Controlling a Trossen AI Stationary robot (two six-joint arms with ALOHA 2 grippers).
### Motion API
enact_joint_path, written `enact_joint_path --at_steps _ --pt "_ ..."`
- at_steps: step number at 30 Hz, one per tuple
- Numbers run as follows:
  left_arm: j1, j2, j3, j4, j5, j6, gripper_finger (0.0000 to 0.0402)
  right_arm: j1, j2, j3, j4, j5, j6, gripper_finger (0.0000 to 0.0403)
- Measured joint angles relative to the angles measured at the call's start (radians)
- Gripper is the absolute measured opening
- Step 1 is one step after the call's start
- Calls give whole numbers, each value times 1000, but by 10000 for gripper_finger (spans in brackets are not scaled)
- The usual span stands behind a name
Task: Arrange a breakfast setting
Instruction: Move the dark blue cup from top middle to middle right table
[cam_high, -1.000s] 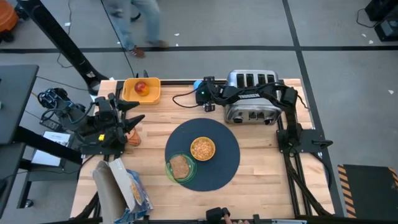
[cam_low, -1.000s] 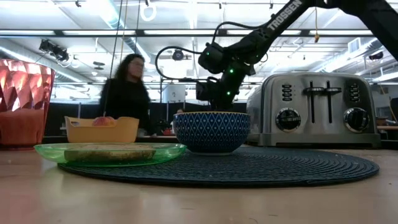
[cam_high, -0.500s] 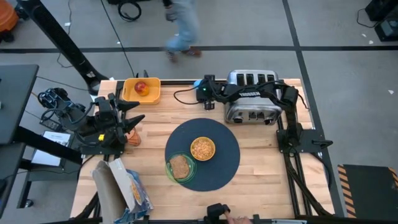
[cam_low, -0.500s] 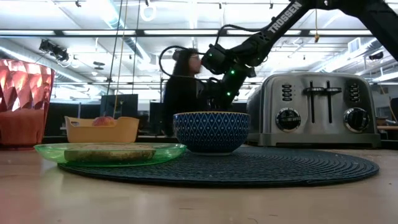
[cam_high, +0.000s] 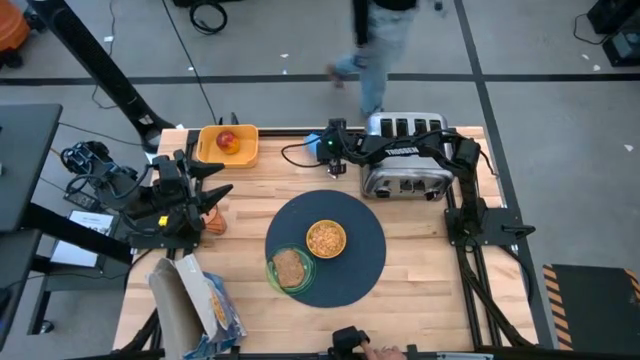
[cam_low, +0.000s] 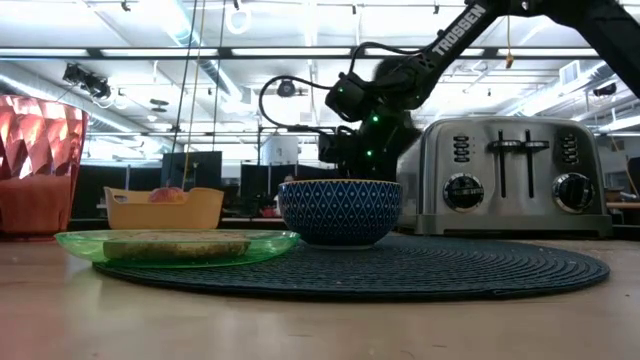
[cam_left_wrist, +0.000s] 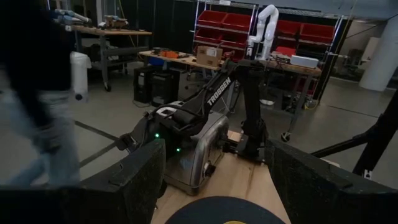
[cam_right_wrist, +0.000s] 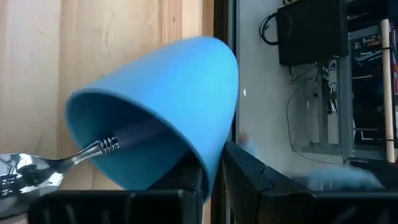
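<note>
On the near part of the dark mat, the green plate with toast sits left of the yellow cereal bowl. At the bench's far edge the right tool is closing on the rim of the tilted blue cup, mostly hidden from above. A spoon lies partly inside it. The left tool rests open at left.

We read one word, "TROSSEN", in white capitals along the dark right arm above the toaster. The same word shows on that arm from the left wrist camera. We find no other readable text.
</note>
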Motion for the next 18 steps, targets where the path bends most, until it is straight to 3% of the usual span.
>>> enact_joint_path --at_steps 18 --pt "0 0 0 9 0 -1 281 1 -5 1 -69 -44 62 18"
